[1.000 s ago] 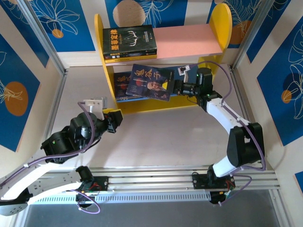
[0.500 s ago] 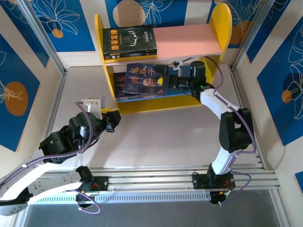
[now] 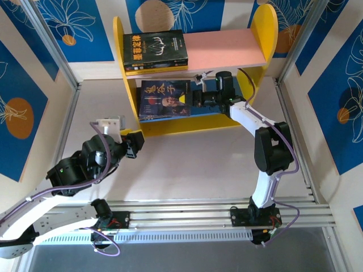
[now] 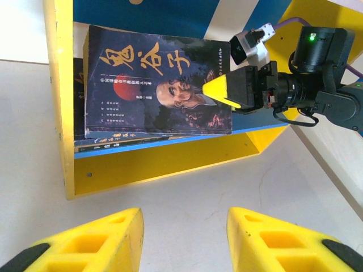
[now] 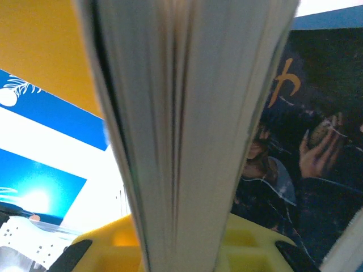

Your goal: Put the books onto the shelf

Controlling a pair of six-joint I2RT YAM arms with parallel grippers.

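R jaws are clenched on the right edge of a dark-blue book (image 3: 164, 101). In the L wrist view one yellow finger (image 4: 220, 90) lies flat on the cover beside the printed face. In the R wrist view the page block runs up the middle of the frame, w/ yellow finger bodies either side at the btm. The book lies cover up in the lower compartment of the shelf (image 3: 264, 25), top centre of the overhead view, its left edge near the left yellow side panel (image 4: 58, 85). Under it are other books (image 4: 105, 141), on the blue board (image 4: 187, 137). Can't tell if the held book rests on them or hangs just above. Another dark cover (image 5: 306, 147) shows to the right of the pages.

The pink board (image 3: 227, 48) above carries black books w/ a yellow-lettered spine (image 3: 155, 51) at its left end.

L jaws are released, nothing between them. Their fingers (image 4: 96, 243) sit well apart along the btm of the L wrist frame, over bare table (image 3: 187, 158), facing the shelf front.
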